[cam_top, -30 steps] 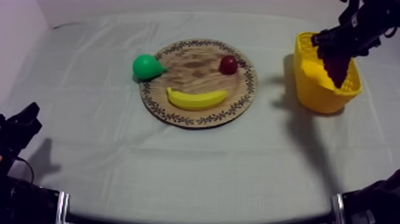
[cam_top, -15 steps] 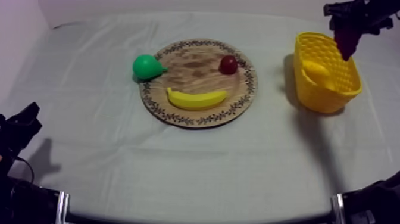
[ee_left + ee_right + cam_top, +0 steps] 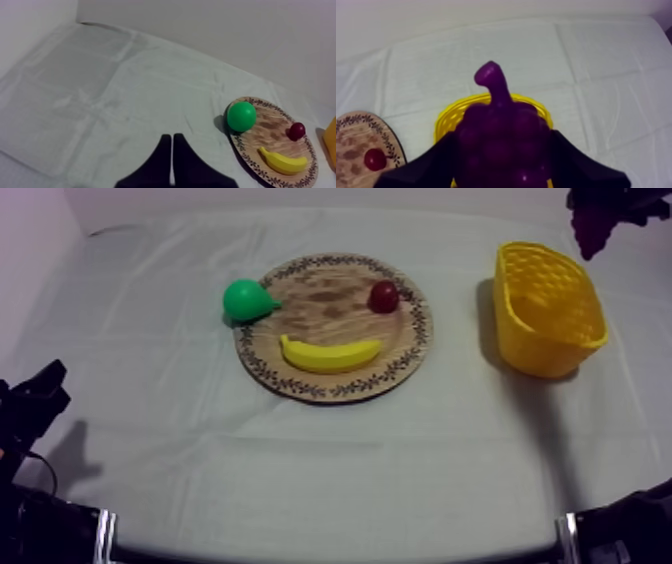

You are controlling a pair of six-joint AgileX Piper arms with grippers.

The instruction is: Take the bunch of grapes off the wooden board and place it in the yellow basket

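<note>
The right pincer (image 3: 503, 150) is clamped round the bunch of grapes (image 3: 497, 122), one black finger (image 3: 438, 162) pressed against each flank of the purple cluster and the stalk sticking up between them; in the right wrist view the bunch hangs over the yellow basket (image 3: 447, 119), whose rim shows behind it, and it is not inside the basket. In the top view the same pincer sits at the upper right corner of the frame, with the grapes (image 3: 590, 233) as a dark purple shape above the basket's (image 3: 548, 338) far rim and apart from it; the basket stands on the grey-white cloth of the worktop (image 3: 330, 468) at the right of the frame, well apart from the wooden board (image 3: 330, 293).

The board lies just above the frame's centre; on it the banana (image 3: 330, 354) lies along the near edge, the small red fruit (image 3: 383, 296) sits towards the upper right, and the green pear (image 3: 247, 300) rests at the left rim, partly over the edge.

The left pincer (image 3: 171, 159) has its two fingers pressed together into a narrow wedge, gripping nothing; it hangs above bare cloth, with the pear, board, banana and red fruit well off to one side; in the top view it sits low at the left edge of the frame.
</note>
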